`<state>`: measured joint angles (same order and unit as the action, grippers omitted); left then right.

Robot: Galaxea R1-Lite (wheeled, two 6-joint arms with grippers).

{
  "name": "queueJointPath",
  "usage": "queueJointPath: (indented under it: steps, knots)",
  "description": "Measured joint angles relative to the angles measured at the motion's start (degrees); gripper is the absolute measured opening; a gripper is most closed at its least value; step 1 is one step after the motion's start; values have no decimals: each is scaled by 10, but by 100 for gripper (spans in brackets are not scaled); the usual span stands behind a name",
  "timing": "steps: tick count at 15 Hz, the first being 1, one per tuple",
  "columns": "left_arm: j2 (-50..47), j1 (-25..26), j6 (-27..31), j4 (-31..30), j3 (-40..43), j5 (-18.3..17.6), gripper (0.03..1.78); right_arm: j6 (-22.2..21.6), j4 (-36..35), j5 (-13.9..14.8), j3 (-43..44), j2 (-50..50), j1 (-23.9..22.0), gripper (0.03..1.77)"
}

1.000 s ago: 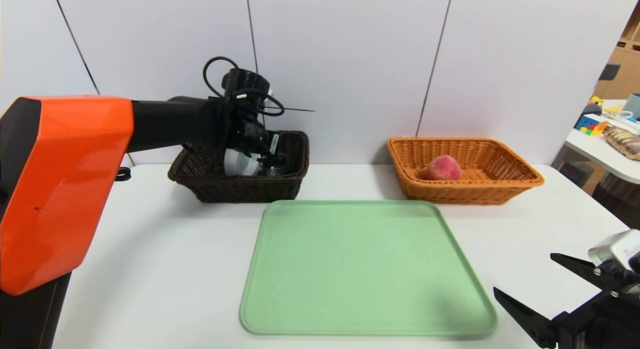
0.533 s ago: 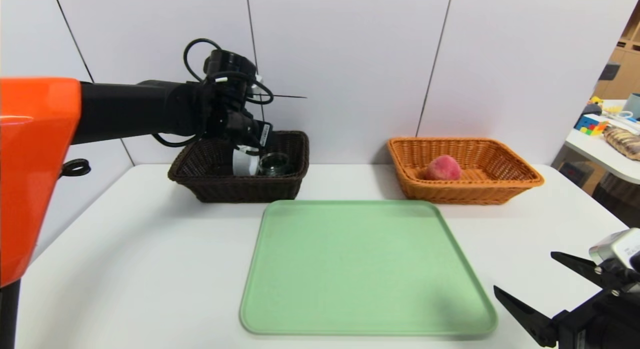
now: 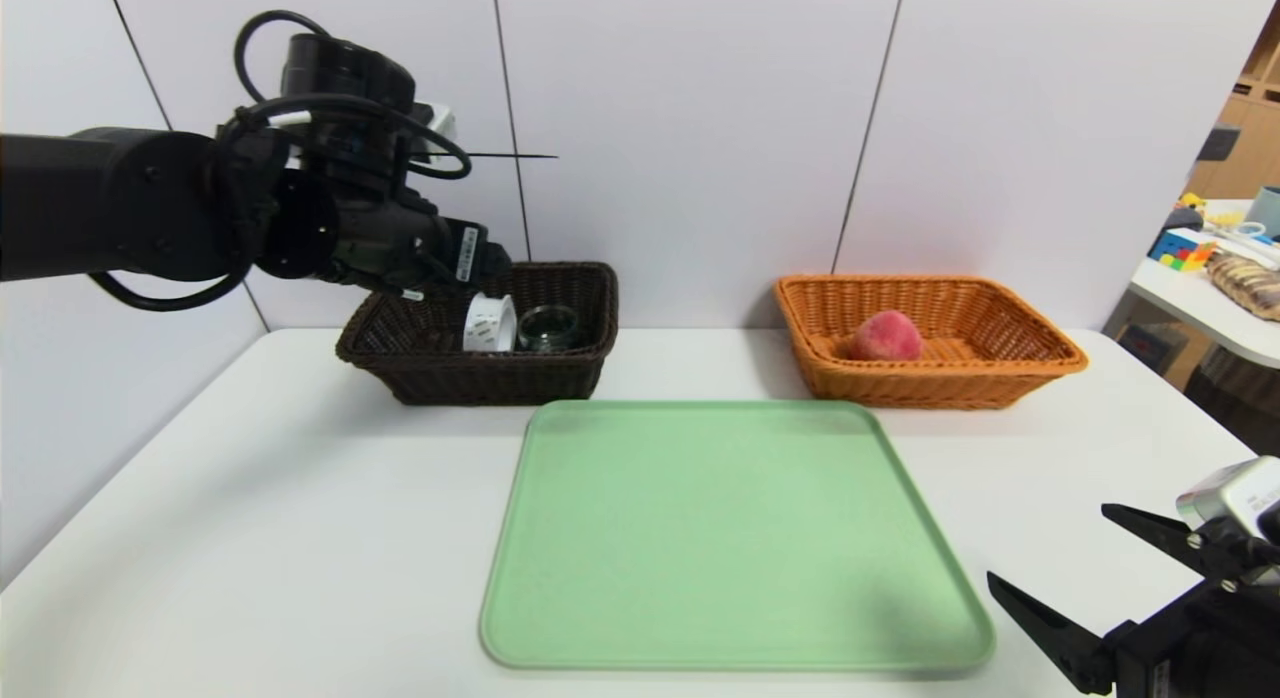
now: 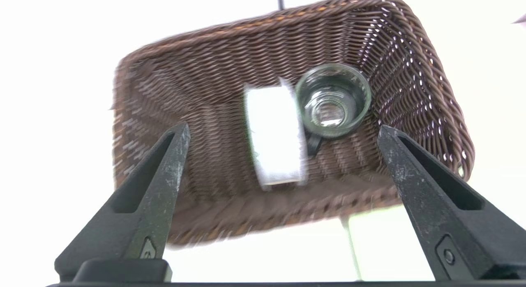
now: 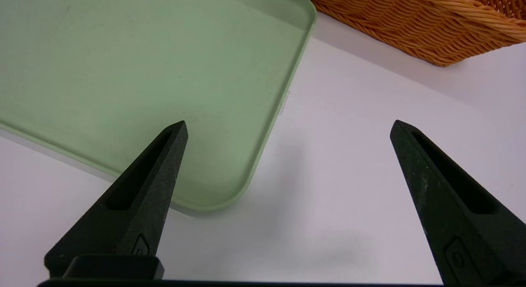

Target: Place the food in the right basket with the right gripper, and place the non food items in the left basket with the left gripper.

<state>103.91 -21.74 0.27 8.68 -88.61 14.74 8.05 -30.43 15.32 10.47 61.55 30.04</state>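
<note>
The peach [image 3: 888, 336] sits in the orange wicker basket [image 3: 940, 389], near its front-left corner, since food belongs on the right. The white ring-shaped band [image 3: 489, 324] and the glass cup [image 3: 549, 328] share the dark brown wicker basket [image 3: 490, 380], the place for non-food items; the band stands on its edge beside the cup, probably propped by it. The left gripper [image 4: 283, 130] is above that basket, its fingers wide apart and nothing between them, so both pieces look released. The right gripper [image 3: 990, 538] is parked, spread and holding nothing, by the near right corner of the green tray [image 3: 730, 538], over the counter [image 3: 250, 538]. The tray bears nothing, so the sorting looks finished. What remains is taking the left arm clear; the basket's raised rim and the wall panels [image 3: 690, 128] behind are what it could bump.
</note>
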Motion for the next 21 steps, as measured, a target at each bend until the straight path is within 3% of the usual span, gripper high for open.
queueJointPath:
  steps: [9,14,17,21]
  knots:
    - [-187,5,-7,-52,232,41,167,0,1,1,-1,1,-1,170]
    - [-294,2,-11,-121,395,92,169,0,2,30,4,2,-5,170]
    - [-345,2,-26,-132,459,122,169,0,1,44,4,0,-23,170]
    - [-404,33,-31,-138,524,129,169,14,1,55,1,-8,-64,170]
